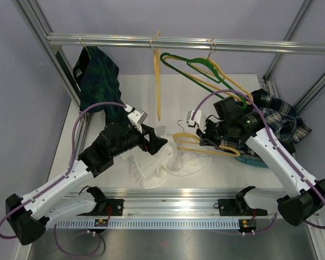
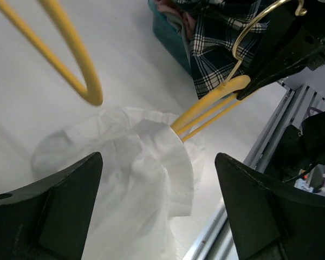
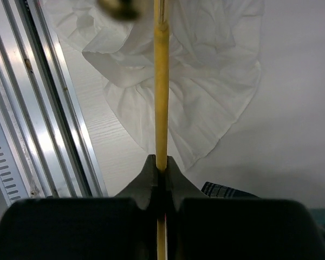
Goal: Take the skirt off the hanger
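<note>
1. Skirt (image 1: 162, 154), white and crumpled, lay on the counter (image 1: 168, 86) at about 6 o'clock from table centre, with the yellow hanger (image 1: 197, 145) partly threaded through its waistband; the left wrist view showed the hanger's bars running into the gathered fabric, so the two were not yet apart.
2. Step in hand, as judged: separation proper. One arm anchored the hanger while the other was placed to take the cloth.
3. Right claw (image 3: 161, 169) was clenched on the hanger's yellow bar, which ran straight up from between the jaws toward 12 o'clock in its own wrist view. The right arm reached in from 4 o'clock, forearm low over the counter, just in front of the plaid garments (image 1: 279, 122) and teal bin (image 2: 170, 35).
4. Left claw (image 2: 157, 211) was released, jaws wide, grasping nothing; the skirt's frilled edge sat between the two fingers (image 2: 59, 200) but contact could not be confirmed. The left arm came in from 8 o'clock, wrist pitched down at the fabric.
5. Next move, as judged: left claw to close on the waistband near the bars, then draw toward 9 o'clock, away from the held hanger.
6. Risk: a thin pinch could slip, or the frill could snag on the hanger's end.
</note>
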`<state>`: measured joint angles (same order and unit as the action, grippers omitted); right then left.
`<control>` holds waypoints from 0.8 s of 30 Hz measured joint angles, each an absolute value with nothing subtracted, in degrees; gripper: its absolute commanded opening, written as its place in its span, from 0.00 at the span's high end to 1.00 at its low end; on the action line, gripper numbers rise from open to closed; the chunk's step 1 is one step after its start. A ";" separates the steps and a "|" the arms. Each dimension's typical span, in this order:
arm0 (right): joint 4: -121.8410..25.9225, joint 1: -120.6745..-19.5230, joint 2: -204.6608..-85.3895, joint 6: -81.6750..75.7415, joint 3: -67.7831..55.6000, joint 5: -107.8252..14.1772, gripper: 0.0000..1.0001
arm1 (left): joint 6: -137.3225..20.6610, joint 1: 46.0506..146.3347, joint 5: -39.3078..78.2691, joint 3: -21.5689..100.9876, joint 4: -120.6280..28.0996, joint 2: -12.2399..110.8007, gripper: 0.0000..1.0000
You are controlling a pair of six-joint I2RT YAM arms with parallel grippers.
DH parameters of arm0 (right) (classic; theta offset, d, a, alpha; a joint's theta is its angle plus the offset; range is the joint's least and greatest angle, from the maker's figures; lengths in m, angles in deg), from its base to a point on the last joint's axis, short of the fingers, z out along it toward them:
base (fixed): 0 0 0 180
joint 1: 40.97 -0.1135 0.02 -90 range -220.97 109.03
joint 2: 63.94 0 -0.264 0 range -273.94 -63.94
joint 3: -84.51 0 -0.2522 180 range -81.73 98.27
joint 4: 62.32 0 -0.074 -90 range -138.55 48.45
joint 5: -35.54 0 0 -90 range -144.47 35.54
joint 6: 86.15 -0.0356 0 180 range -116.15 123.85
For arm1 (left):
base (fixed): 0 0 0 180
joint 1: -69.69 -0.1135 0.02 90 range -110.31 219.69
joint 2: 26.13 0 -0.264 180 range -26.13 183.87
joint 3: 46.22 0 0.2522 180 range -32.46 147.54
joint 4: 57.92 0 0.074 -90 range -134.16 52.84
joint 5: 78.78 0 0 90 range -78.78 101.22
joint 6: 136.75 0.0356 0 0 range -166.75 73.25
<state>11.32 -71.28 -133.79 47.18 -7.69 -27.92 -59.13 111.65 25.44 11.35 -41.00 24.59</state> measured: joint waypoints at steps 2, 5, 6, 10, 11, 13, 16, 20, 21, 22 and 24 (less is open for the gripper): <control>11.32 -70.73 -133.48 45.28 -9.11 -28.38 1.00 | -64.18 114.66 19.99 11.31 -39.49 25.51 0.13; 11.32 -70.36 -133.48 43.38 -10.37 -28.47 1.00 | -71.18 118.01 13.22 11.55 -36.76 28.70 0.15; 11.30 -70.36 -133.50 42.87 -10.55 -28.44 1.00 | -73.32 118.73 11.32 11.79 -35.84 30.49 0.16; 11.17 -70.25 -133.50 41.47 -10.61 -28.31 1.00 | -80.18 120.35 4.61 13.71 -31.80 38.23 0.34; 11.15 -70.21 -133.48 41.30 -10.61 -28.29 1.00 | -81.47 120.52 3.36 14.50 -30.84 40.11 0.42; 11.15 -70.16 -133.48 40.95 -10.61 -28.31 1.00 | -83.79 120.70 1.11 15.92 -29.96 43.02 0.72; 11.13 -70.01 -133.46 40.82 -10.66 -28.42 1.00 | -84.84 120.85 -1.40 16.73 -29.64 44.48 0.99; 10.99 -69.27 -132.59 42.33 -11.55 -28.68 1.00 | -84.29 121.05 -3.44 16.71 -29.13 43.96 1.00; 11.08 -68.96 -132.11 43.09 -11.97 -28.90 1.00 | -84.14 121.09 -4.16 16.58 -28.61 43.39 1.00; 11.37 -68.48 -131.45 44.38 -12.38 -29.06 1.00 | -84.01 121.09 -5.01 16.12 -28.30 42.41 1.00; 12.83 -67.25 -130.31 47.57 -12.76 -29.06 1.00 | -83.83 120.72 -6.58 14.22 -27.32 39.48 1.00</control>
